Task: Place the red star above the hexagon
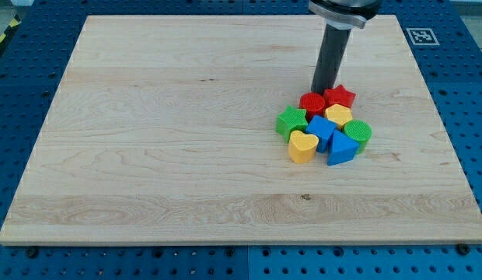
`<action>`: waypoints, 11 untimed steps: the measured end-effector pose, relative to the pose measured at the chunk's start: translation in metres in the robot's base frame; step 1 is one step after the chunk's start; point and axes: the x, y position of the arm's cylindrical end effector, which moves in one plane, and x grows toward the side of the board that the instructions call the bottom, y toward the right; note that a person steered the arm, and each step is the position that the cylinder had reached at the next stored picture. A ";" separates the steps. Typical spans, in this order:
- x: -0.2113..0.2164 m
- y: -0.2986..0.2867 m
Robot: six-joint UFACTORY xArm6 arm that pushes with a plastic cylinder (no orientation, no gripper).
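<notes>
Camera view shows the bench (186,155) with every block clustered right of the frame's centre. The tool is a bare rod with nothing to clench; its tip (325,92) touches the cluster's upper edge, between the red circle (312,103) and the red star (340,96). The star sits just right of the circle, touching it. Below lie a yellow hexagon (339,115), green blocks, blue blocks and a yellow heart (302,146).

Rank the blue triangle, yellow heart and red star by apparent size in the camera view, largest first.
1. blue triangle
2. yellow heart, only slightly smaller, so nearly tied
3. red star, though it lies farther up the view, so this is unsure

My tip sits just left of the star.
</notes>
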 end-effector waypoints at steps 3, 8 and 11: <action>-0.049 0.053; -0.017 0.050; 0.008 0.033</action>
